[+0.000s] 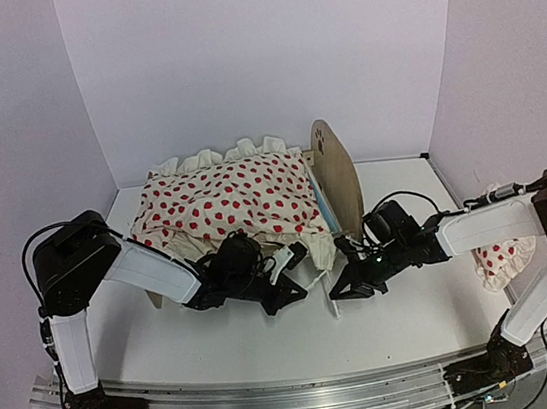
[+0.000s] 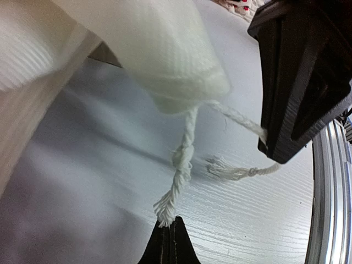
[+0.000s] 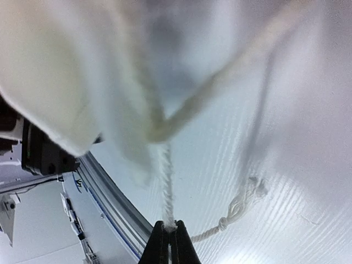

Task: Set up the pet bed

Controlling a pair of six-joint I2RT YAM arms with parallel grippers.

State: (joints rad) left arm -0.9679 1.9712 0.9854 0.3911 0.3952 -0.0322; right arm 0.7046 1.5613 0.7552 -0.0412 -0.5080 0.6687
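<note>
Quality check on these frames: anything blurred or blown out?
Top external: bed sharp, light even, shadows faint. Left wrist: frayed cord crisp, white cloth blown out and soft. Right wrist: taut cord sharp low down, cloth above heavily blurred.

Red-dotted ruffled duvet lies at centre, matching pillow well apart at right.

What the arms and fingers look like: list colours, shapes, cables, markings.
Both the left arm and the right arm have white link covers between bulky black joint housings, with thin black cables looping alongside. The fingers are matte black and taper to narrow tips. No markings are legible.
</note>
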